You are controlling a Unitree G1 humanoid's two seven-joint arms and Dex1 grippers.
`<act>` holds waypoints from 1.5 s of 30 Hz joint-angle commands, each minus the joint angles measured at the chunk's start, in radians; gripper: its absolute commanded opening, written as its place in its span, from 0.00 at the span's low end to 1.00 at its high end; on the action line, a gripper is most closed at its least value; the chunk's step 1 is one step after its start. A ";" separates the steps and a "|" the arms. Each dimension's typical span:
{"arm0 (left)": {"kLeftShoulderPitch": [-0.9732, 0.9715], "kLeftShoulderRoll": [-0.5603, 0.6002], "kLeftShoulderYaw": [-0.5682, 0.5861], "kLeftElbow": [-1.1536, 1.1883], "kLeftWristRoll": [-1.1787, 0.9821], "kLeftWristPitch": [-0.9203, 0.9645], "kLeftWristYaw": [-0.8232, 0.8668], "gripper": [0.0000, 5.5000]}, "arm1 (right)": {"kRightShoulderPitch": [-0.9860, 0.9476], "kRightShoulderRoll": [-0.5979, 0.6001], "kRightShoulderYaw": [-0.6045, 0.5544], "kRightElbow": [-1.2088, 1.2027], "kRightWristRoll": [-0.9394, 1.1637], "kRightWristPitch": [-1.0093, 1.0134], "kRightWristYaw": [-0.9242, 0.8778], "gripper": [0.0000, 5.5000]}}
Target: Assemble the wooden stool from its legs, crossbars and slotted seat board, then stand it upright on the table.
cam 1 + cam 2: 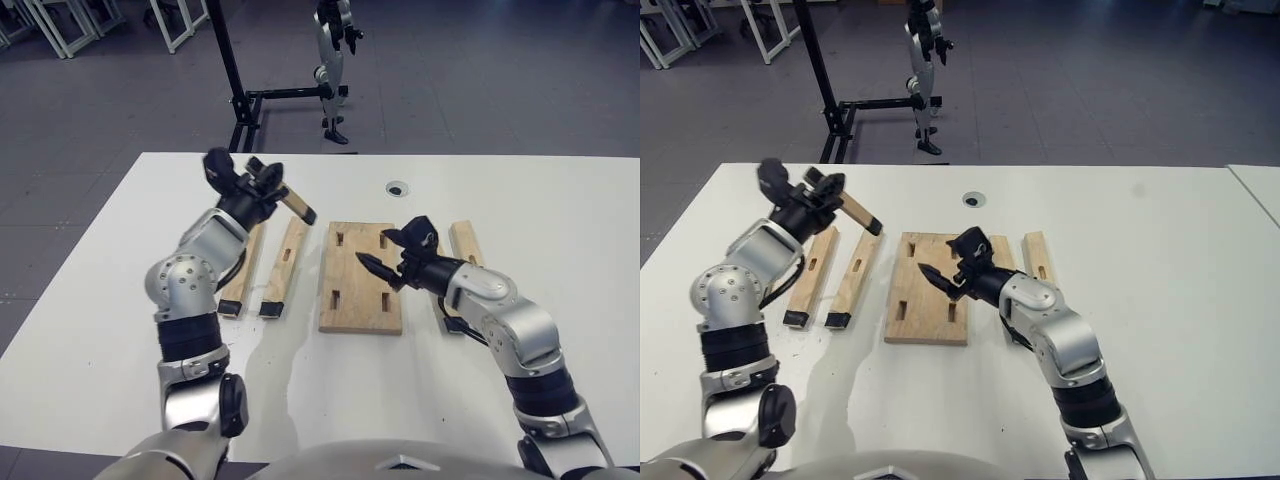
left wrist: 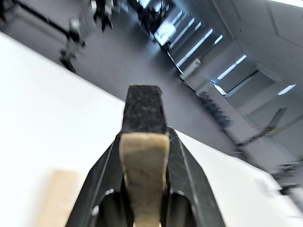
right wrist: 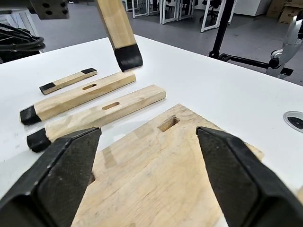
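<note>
Currently left fingers [image 2: 188,187] clamp a crossbar [image 1: 297,204] aloft, right fingers [image 3: 61,175] apart above the seat board [image 1: 358,300]; I risk jamming it tilted.

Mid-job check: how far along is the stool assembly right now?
Nothing is joined yet: the seat board lies flat, its visible slots empty. In hand: the left gripper is shut on a lifted crossbar; the right gripper hovers open over the board. Left: fitting that crossbar, the four legs beside the board and the short bar, then standing it upright.
</note>
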 commanded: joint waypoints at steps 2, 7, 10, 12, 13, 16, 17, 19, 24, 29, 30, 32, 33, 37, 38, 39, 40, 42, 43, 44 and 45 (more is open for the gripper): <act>0.127 0.171 -0.056 -0.082 0.180 -0.045 -0.099 0.08 | -0.012 0.065 -0.100 0.006 -0.042 -0.015 -0.153 0.87; 0.199 0.176 -0.068 -0.076 0.293 -0.139 -0.139 0.08 | -0.015 0.109 -0.146 0.007 -0.085 -0.042 -0.259 0.95; 0.210 0.160 -0.097 -0.003 0.378 -0.247 -0.167 0.08 | -0.004 0.131 -0.139 -0.006 -0.088 -0.040 -0.279 0.95; 0.211 0.149 -0.114 0.051 0.418 -0.301 -0.186 0.08 | 0.001 0.138 -0.132 -0.012 -0.089 -0.038 -0.284 0.95; 0.215 0.140 -0.117 0.082 0.431 -0.321 -0.196 0.08 | 0.000 0.141 -0.129 -0.012 -0.090 -0.037 -0.284 0.95; 0.232 0.125 -0.126 0.153 0.474 -0.384 -0.218 0.08 | -0.005 0.142 -0.132 -0.015 -0.091 -0.035 -0.283 0.95; 0.236 0.123 -0.128 0.170 0.488 -0.403 -0.226 0.08 | -0.006 0.142 -0.134 -0.015 -0.091 -0.035 -0.282 0.95; 0.238 0.112 -0.120 0.194 0.494 -0.420 -0.231 0.08 | -0.005 0.140 -0.136 -0.017 -0.091 -0.035 -0.281 0.95; 0.240 0.093 -0.111 0.232 0.504 -0.450 -0.250 0.08 | -0.007 0.141 -0.136 -0.022 -0.090 -0.031 -0.280 0.95; 0.308 0.086 -0.161 0.372 0.567 -0.560 -0.324 0.08 | -0.020 0.144 -0.135 -0.020 -0.091 -0.028 -0.282 0.95; 0.328 0.089 -0.172 0.412 0.586 -0.588 -0.340 0.08 | -0.023 0.146 -0.136 -0.021 -0.090 -0.026 -0.283 0.95; 0.369 0.095 -0.199 0.484 0.615 -0.626 -0.373 0.08 | -0.026 0.146 -0.139 -0.025 -0.087 -0.020 -0.283 0.95; 0.391 0.094 -0.213 0.526 0.624 -0.632 -0.392 0.08 | -0.027 0.147 -0.140 -0.028 -0.085 -0.017 -0.284 0.95; 0.396 0.082 -0.208 0.648 0.604 -0.618 -0.433 0.08 | -0.031 0.146 -0.142 -0.033 -0.082 -0.010 -0.282 0.95; 0.389 0.082 -0.200 0.668 0.593 -0.605 -0.439 0.08 | -0.032 0.145 -0.142 -0.033 -0.081 -0.009 -0.280 0.95; 0.379 0.085 -0.194 0.683 0.588 -0.593 -0.441 0.08 | -0.034 0.144 -0.142 -0.031 -0.081 -0.009 -0.279 0.95; 0.366 0.091 -0.194 0.691 0.584 -0.579 -0.444 0.08 | -0.036 0.143 -0.142 -0.030 -0.081 -0.009 -0.278 0.95; 0.345 0.098 -0.197 0.680 0.575 -0.563 -0.445 0.08 | -0.037 0.143 -0.142 -0.029 -0.082 -0.009 -0.278 0.95; 0.339 0.097 -0.200 0.666 0.569 -0.556 -0.445 0.08 | -0.035 0.144 -0.141 -0.031 -0.083 -0.009 -0.279 0.95; 0.337 0.093 -0.204 0.652 0.560 -0.543 -0.450 0.08 | -0.035 0.145 -0.139 -0.032 -0.084 -0.009 -0.279 0.95; 0.338 0.089 -0.211 0.638 0.553 -0.527 -0.458 0.08 | -0.036 0.145 -0.139 -0.031 -0.084 -0.009 -0.279 0.95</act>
